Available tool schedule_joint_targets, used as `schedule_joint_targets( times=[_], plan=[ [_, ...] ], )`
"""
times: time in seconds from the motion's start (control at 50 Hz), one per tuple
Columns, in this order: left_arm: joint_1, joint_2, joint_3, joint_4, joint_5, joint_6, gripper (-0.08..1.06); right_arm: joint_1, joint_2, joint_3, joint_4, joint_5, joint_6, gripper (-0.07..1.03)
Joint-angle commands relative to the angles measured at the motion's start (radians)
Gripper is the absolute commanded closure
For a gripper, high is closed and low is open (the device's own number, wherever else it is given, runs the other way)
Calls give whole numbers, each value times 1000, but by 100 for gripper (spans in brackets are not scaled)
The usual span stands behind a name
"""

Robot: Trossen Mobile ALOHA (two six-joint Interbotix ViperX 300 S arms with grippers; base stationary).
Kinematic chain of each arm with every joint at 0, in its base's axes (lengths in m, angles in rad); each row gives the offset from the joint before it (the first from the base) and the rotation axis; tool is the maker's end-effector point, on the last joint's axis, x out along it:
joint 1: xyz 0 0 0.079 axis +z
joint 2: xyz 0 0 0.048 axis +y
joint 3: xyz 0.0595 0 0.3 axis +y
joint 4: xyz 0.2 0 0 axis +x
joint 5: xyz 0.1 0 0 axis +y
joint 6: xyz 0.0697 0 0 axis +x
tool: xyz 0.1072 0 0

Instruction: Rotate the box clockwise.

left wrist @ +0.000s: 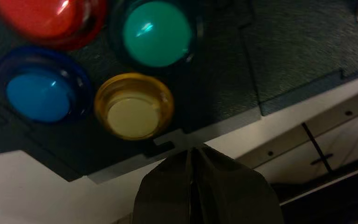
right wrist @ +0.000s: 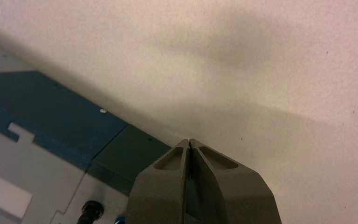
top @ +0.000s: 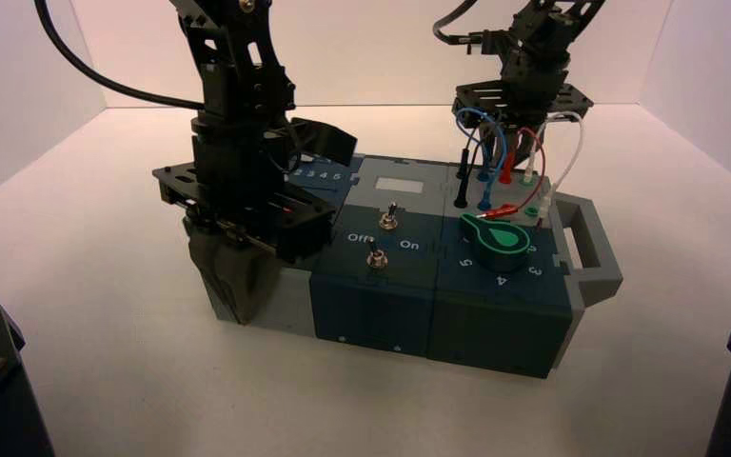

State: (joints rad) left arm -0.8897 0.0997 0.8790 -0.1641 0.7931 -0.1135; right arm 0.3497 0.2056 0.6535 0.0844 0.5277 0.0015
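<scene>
The box point(top: 409, 276) lies lengthwise left to right, slightly skewed; left gripper point(top: 233, 286) at its near-left corner and right gripper point(right wrist: 189, 149) behind it, both pinched together.

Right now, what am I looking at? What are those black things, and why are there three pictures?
The black things are two robot arms, each ending in a pincer called a gripper. The big picture looks down from above and behind them. The other two come from small cameras on the arms' wrists.

On the white table sits the box, with two toggle switches, a green dial and coloured wires. The left wrist camera shows four round buttons: red, green, blue and yellow.

The left gripper is at the box's near left end, its pincers pressed shut. The right gripper, also shut, is behind the box's far right corner. Neither holds anything. The job is to turn the box clockwise.
</scene>
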Motion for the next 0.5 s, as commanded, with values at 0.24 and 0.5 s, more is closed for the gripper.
schedule_joint_targets(
  times=[0.24, 0.5],
  plan=[
    [101, 28, -52, 66, -38, -2, 101, 31, -32, 26, 18, 40, -2, 99],
    [143, 78, -115, 118, -41, 0, 101, 54, -46, 40, 38, 81, -2, 99]
  ],
)
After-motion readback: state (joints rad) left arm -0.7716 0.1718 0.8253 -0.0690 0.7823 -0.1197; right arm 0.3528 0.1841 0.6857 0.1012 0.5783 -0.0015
